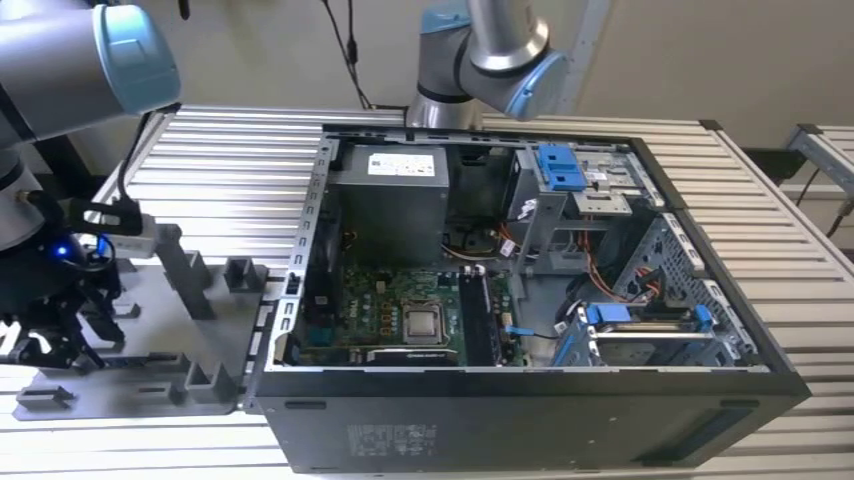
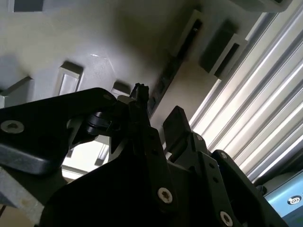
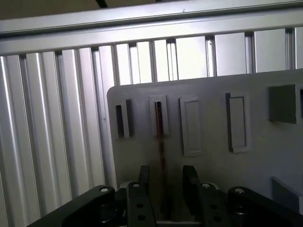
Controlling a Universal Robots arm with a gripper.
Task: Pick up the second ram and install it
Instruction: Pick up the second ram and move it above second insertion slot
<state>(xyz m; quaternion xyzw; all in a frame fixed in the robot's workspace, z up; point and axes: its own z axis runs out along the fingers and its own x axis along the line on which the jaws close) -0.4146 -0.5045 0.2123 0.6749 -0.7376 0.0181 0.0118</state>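
In the first wrist view the second ram stands on edge in a slot of the grey tray and shows as a thin dark line. My gripper is open, with one finger on each side of the ram's near end and a gap to both. The second wrist view has the ram as a dark strip running away from the gripper across the tray. In the exterior view the gripper hangs low over the tray at the exterior view's left.
An open black computer case lies to the exterior view's right of the tray, with its green motherboard and long black slots exposed. Grey blocks rise from the tray. Everything rests on a ribbed metal table.
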